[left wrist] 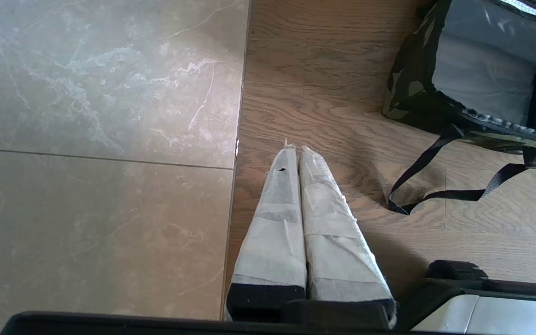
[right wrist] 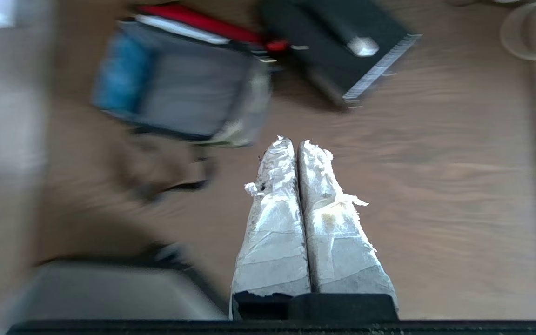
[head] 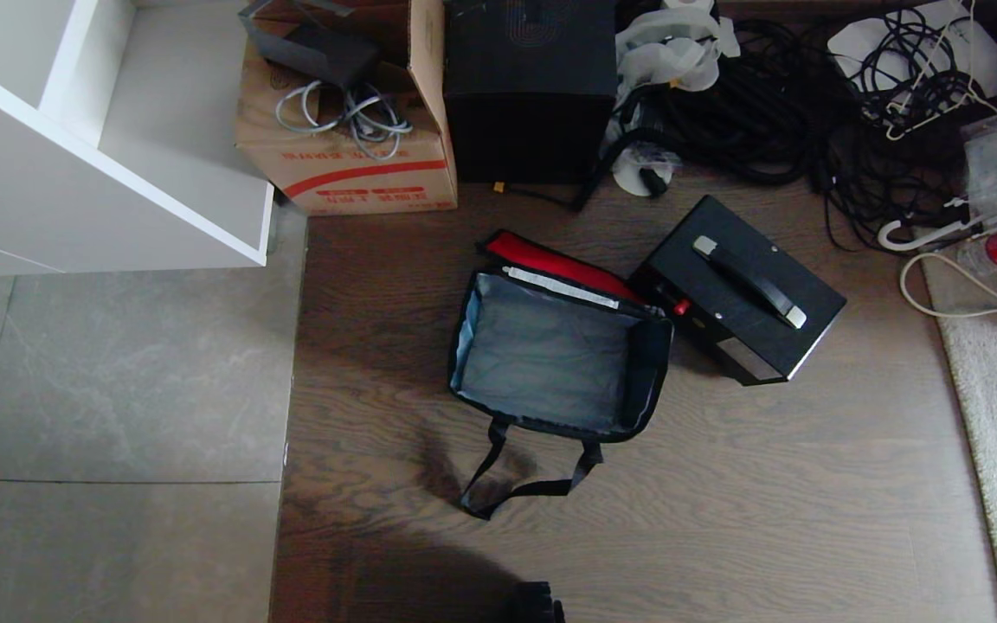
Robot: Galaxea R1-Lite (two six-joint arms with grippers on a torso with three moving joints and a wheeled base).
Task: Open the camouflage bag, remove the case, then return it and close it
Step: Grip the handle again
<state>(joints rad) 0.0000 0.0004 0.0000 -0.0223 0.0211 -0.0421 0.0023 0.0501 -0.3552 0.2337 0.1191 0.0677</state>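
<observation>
On the wooden floor point(head: 723, 484) lie the open camouflage bag point(head: 550, 359) and, just beside it, the case point(head: 745, 290)

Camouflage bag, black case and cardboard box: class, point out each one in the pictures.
camouflage bag point(head: 542, 363): head view, grey inner lining.
black case point(head: 745, 290): head view, top face beside handle.
cardboard box point(head: 360, 169): head view, front wall.

Brown cardboard box point(head: 351, 164) holding grey cables, black cube box point(head: 531, 104) beside it; tangled black cords point(head: 775, 112), perhaps chargers
</observation>
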